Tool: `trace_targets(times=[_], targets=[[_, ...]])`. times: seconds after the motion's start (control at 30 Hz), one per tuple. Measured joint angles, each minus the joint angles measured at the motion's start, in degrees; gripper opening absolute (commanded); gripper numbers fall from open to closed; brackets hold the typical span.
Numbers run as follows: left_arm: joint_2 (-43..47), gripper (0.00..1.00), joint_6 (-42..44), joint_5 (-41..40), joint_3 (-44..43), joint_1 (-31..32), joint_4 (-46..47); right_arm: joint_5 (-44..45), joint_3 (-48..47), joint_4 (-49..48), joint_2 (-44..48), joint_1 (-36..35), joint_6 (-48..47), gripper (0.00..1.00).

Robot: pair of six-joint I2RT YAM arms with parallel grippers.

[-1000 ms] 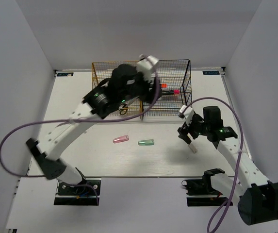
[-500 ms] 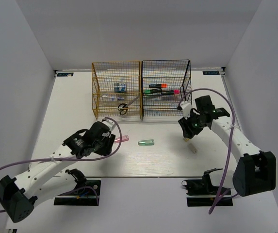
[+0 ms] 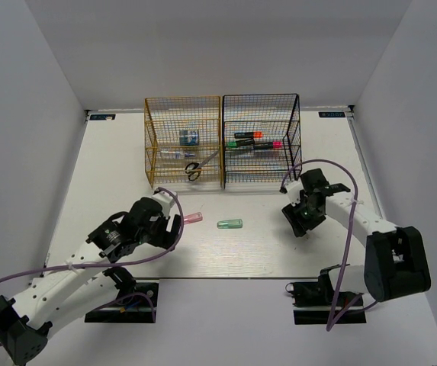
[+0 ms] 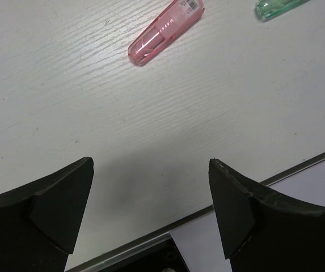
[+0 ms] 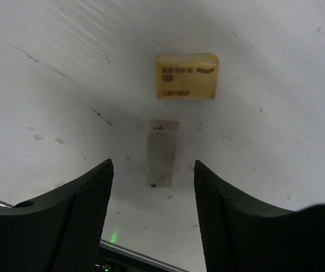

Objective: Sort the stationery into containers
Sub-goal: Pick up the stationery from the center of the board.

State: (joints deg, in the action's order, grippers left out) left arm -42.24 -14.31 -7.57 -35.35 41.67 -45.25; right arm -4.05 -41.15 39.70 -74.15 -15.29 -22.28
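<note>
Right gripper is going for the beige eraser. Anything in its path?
Yes. A small pale block lies on the table between the open right gripper and the beige eraser, close to the eraser but not touching it. Nothing else shows there.

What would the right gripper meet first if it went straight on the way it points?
Probably the pale block on the table, framed by the open fingers of the right gripper; the beige eraser lies just beyond. Depth is unclear.

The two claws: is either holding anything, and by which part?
Nothing is held. The left gripper is open near the pink capsule; the right gripper is open near the beige eraser.
</note>
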Motion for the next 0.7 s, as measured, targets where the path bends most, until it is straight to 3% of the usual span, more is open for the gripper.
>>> trace_targets(times=[0.17,0.3,0.5,0.6,0.7], targets=[[-0.1,0.93,0.1,0.1,0.0,-0.6,0.3,1.9,0.9,-2.3,-2.5,-0.2,0.7,0.53],[0.0,0.93,0.3,0.1,0.1,-0.8,0.3,2.8,1.0,-4.3,-3.7,-0.6,0.9,0.38],[0.2,0.93,0.3,0.1,0.2,-1.0,0.3,3.8,1.2,-5.0,-5.2,-1.0,1.1,0.32],[0.2,0.93,0.3,0.1,0.2,-1.0,0.3,3.4,0.7,-4.5,-5.7,-1.0,0.6,0.01],[0.3,0.93,0.3,0.1,0.2,-1.0,0.3,2.8,0.3,-3.8,-5.4,-0.9,0.2,0.0]])
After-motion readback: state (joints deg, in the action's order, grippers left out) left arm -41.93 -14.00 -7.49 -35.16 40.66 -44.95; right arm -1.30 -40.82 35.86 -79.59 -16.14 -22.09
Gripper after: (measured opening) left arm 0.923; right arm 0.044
